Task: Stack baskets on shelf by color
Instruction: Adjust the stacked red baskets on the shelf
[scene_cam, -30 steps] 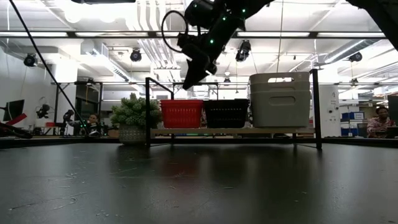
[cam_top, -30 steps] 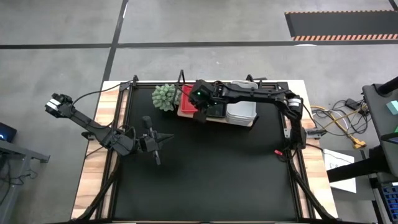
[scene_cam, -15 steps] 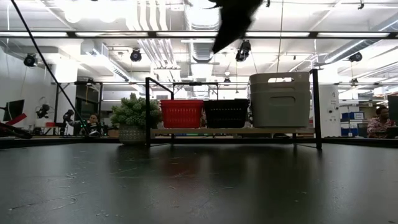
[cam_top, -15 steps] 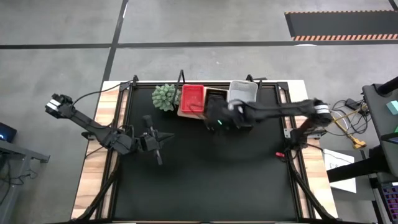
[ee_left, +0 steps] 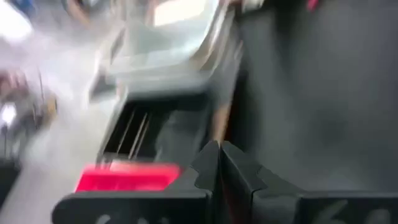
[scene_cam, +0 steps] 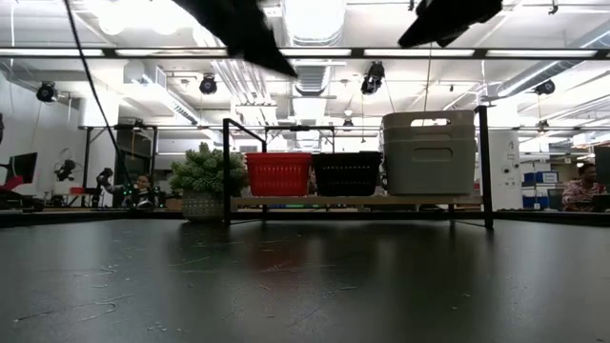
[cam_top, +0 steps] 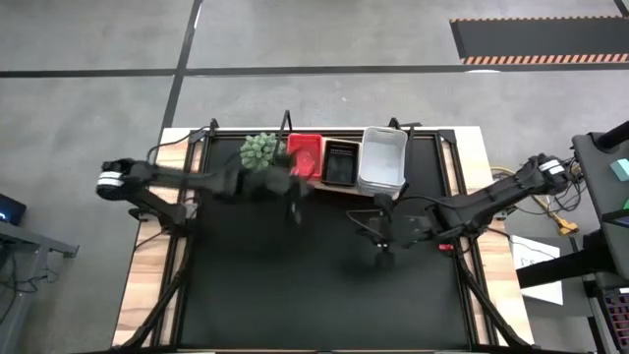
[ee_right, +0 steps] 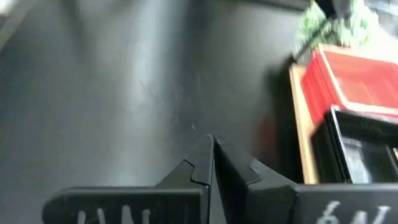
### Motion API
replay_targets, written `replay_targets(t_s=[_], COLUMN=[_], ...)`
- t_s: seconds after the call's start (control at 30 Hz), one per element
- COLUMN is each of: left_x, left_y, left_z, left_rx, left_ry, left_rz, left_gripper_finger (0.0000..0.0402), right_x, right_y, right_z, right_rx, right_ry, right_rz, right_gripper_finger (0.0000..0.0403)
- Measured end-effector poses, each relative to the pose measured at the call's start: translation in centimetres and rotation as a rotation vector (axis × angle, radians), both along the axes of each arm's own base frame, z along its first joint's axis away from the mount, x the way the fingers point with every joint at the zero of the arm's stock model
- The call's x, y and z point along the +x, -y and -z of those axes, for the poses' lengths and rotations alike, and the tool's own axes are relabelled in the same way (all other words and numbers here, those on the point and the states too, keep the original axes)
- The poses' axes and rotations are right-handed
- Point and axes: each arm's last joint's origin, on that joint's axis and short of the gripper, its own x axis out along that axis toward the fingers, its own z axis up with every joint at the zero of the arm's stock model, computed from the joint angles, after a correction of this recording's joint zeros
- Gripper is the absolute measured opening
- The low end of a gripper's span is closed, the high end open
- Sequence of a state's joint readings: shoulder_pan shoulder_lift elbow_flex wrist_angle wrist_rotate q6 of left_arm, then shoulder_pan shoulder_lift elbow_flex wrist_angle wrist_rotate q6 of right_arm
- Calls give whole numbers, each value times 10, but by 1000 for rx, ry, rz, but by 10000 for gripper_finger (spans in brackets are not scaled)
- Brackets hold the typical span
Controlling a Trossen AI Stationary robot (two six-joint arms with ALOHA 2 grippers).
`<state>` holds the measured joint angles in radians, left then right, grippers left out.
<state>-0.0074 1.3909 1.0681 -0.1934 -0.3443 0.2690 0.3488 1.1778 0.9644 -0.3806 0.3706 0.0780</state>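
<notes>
Three basket stacks stand side by side on the wooden shelf at the table's far edge: red baskets, black baskets, and taller white baskets. My left gripper is shut and hovers just near of the red stack, above the table. My right gripper is shut too, over the table's middle, near of the white stack. Both wrist views are blurred.
A green spiky plant sits left of the red stack. A black metal frame stands around the shelf. The black mat covers most of the table. People sit in the room beyond.
My right arm has drawn back from above the red and black stacks toward the table's near right, down to mid-table. My left arm has swung fast from the table's left middle toward the far edge and now reaches the red stack. The baskets have stayed put.
</notes>
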Motion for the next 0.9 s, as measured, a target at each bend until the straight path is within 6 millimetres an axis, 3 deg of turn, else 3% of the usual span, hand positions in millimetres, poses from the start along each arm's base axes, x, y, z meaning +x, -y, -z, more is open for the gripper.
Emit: replay_targets(t_s=[0.2, 0.37, 0.53, 0.9], left_x=[22, 39, 46, 44], left_y=[-76, -110, -119, -115], left_z=[8, 36, 48, 39], left_rx=[-120, -192, -191, -183], left_ry=[-285, -345, -381, -354], left_rz=[-47, -72, -75, -54], left_gripper_finger=[0, 0, 0, 0], right_x=[-21, -31, -32, -32], right_y=[1, 5, 5, 6], right_z=[11, 22, 29, 37], right_rx=[35, 51, 56, 50], right_ry=[115, 107, 87, 62], right_rz=[-33, -20, -11, -9], right_gripper_finger=[9, 9, 9, 9])
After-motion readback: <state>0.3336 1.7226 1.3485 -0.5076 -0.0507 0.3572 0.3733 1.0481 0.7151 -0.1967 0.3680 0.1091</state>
